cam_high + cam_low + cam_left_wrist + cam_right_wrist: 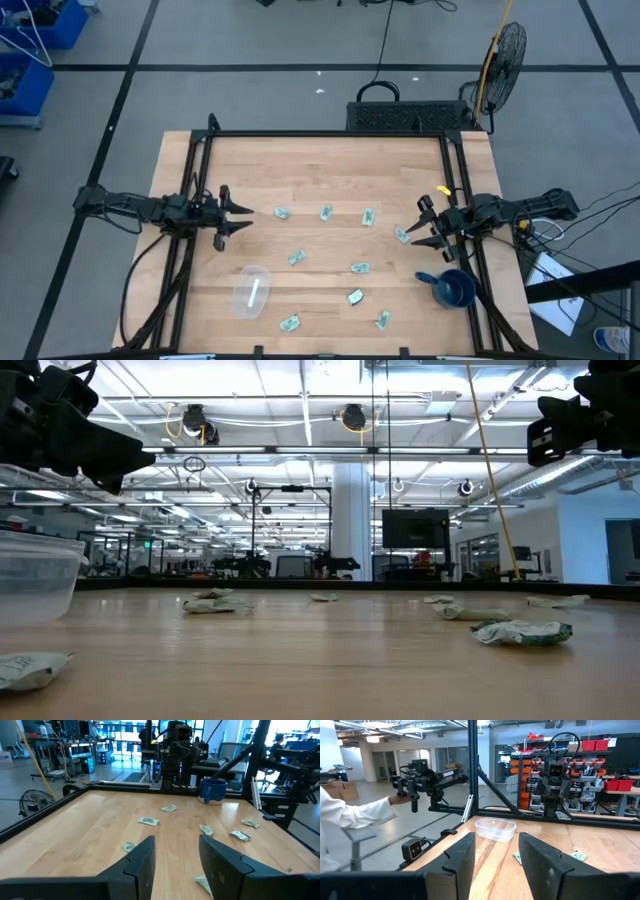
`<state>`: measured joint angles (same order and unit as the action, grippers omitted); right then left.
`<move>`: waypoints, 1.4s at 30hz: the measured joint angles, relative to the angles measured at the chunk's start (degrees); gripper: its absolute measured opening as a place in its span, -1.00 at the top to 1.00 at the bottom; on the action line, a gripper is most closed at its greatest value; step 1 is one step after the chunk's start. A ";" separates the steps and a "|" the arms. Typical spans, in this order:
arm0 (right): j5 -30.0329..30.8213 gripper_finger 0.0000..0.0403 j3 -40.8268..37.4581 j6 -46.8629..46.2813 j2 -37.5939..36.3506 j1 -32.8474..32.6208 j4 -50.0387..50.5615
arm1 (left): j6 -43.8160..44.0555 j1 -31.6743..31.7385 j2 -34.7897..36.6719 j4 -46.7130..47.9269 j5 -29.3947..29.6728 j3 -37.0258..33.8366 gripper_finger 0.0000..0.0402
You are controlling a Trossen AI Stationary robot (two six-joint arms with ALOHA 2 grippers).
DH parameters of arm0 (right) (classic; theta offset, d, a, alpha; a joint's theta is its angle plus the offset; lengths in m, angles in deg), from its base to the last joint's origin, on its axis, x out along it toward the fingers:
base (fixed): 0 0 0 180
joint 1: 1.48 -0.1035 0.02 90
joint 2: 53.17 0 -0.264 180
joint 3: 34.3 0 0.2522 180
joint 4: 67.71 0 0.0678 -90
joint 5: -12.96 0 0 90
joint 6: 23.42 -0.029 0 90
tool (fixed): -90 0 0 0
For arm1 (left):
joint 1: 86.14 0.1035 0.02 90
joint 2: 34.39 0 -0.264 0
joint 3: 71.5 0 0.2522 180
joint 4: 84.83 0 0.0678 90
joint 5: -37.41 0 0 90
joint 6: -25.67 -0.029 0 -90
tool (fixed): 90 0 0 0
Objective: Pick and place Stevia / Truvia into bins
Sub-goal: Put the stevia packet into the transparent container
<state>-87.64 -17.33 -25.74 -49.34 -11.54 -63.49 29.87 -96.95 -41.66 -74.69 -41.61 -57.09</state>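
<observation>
**Nothing in the tub yet**

Left gripper [243, 218] open, holding nothing. Right gripper [422, 226] open too, one packet [401, 235] just beside it. Other packets spread out between both. Empty tub [252, 291] near the left one. All still to pick up.

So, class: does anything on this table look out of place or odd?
One thing: a dark blue ceramic mug stands beside the right gripper, unrelated to the pale green paper sachets or the clear plastic tub.

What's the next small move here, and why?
Probably lower the right hand onto the sachet beside its open fingers. No sachet is held yet, the tub looks empty, and the left hand hangs open farther from any sachet.
</observation>
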 joint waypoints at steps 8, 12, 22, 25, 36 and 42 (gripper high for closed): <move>0.00 0.28 0.00 0.02 -0.01 0.00 -0.36 | 0.10 0.02 -0.02 0.00 0.02 0.00 0.22; 0.00 0.28 0.00 0.02 -0.01 0.00 -0.42 | 0.72 0.02 -0.01 -0.02 0.02 -0.01 0.22; 7.01 0.28 -0.01 7.76 0.01 0.19 -6.54 | 8.05 0.06 -0.02 -0.91 0.25 -0.01 0.22; 16.20 0.28 0.10 3.90 0.04 0.66 -11.55 | 12.61 0.13 -0.42 1.23 2.71 1.03 0.22; 24.07 0.28 18.95 -5.32 24.90 4.41 8.09 | 6.99 2.95 -21.13 17.53 7.44 23.38 0.22; 23.90 0.28 35.08 -14.17 49.22 6.89 27.95 | 6.50 5.91 -35.32 21.67 8.04 32.49 0.22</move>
<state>-63.74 17.74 -39.91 -0.12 -4.66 -35.54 36.37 -91.04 -76.98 -53.02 -33.57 -24.60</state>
